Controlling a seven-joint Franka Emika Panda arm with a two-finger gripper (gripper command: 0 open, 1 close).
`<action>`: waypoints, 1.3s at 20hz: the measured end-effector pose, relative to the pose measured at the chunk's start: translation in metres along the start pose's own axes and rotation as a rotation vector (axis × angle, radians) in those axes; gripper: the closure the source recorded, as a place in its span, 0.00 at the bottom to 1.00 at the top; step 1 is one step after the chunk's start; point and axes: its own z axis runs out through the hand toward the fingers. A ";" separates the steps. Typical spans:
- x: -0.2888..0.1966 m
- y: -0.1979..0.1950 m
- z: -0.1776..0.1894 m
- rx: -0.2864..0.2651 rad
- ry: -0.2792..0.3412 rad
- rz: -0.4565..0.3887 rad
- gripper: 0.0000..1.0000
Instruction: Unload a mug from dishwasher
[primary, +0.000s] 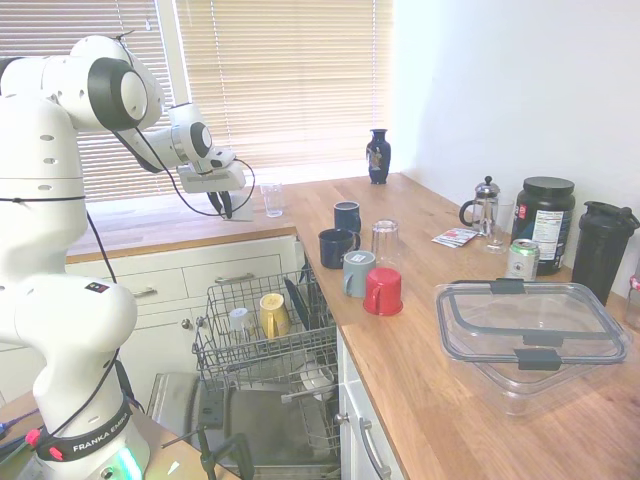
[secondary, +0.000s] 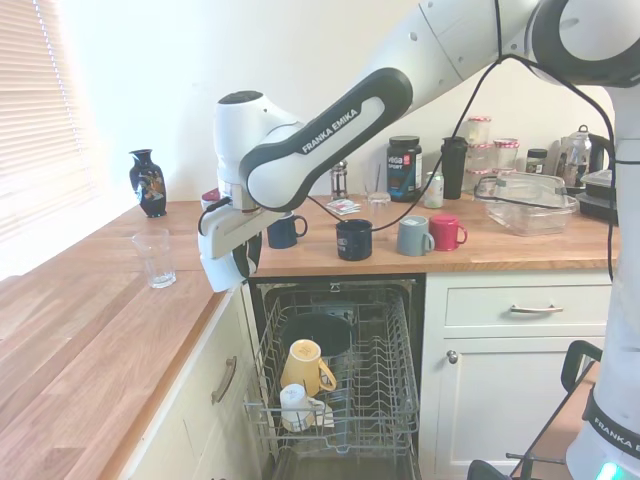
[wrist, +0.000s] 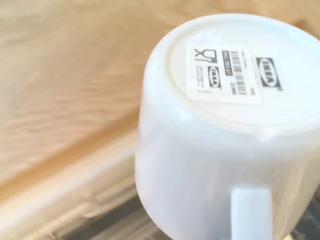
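Hanging bottom-up over the wooden surface (secondary: 90, 340) beside the dishwasher (secondary: 340, 380), the white mug (secondary: 222, 255) sits clamped in the fingers (secondary: 245, 255), looking rigid, glossy-slick and breakable, best pinched across its wall near the handle.

L-shaped wooden countertop (primary: 420, 370) over white cabinets.

At 12 o'clock a dark blue vase (primary: 378, 156) is seen; at 3 o'clock a clear plastic container (primary: 530, 335); centrally, two navy mugs (primary: 336, 246), a grey-blue mug (primary: 357, 273), a red mug (primary: 383, 291); at 10 o'clock a clear glass (primary: 272, 199).
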 end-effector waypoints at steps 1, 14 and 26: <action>-0.003 -0.008 0.004 0.001 -0.004 -0.001 1.00; -0.028 -0.075 0.051 0.016 -0.017 -0.013 1.00; -0.031 -0.100 0.097 -0.050 -0.019 -0.026 1.00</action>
